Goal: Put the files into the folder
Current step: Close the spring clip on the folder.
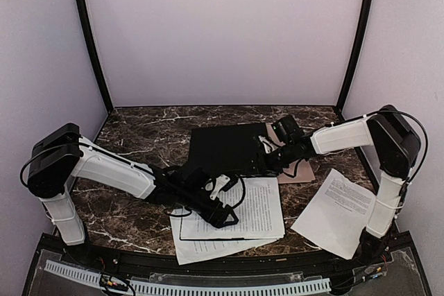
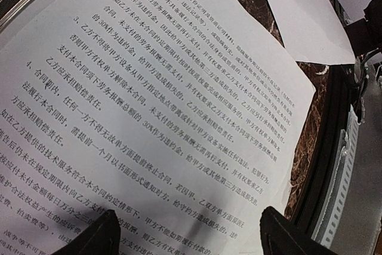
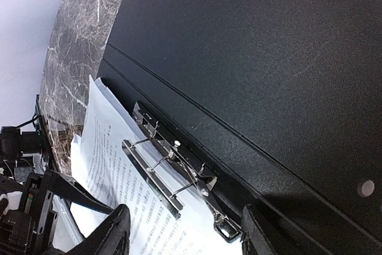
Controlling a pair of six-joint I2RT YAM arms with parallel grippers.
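Observation:
The folder (image 1: 225, 145) lies open mid-table. Its inside looks black, and tan card (image 1: 300, 170) shows at its right edge. Its metal clip (image 3: 170, 168) stands raised over a printed sheet (image 3: 110, 165). My right gripper (image 1: 272, 157) is open, with the jaws either side of the clip's lever end (image 3: 185, 234). My left gripper (image 1: 223, 214) is open just above the top sheet (image 1: 253, 206), which fills the left wrist view (image 2: 167, 100); the gripper shows there too (image 2: 191, 237). A second sheet (image 1: 208, 247) lies partly under it. A third sheet (image 1: 340, 211) lies alone at the right, and its corner shows in the left wrist view (image 2: 304, 16).
A black rail with a white slotted cable duct (image 1: 229, 288) runs along the table's front edge. Black frame posts (image 1: 90, 39) and pale walls close the sides and back. Dark marble tabletop (image 1: 139, 136) shows to the left of the folder.

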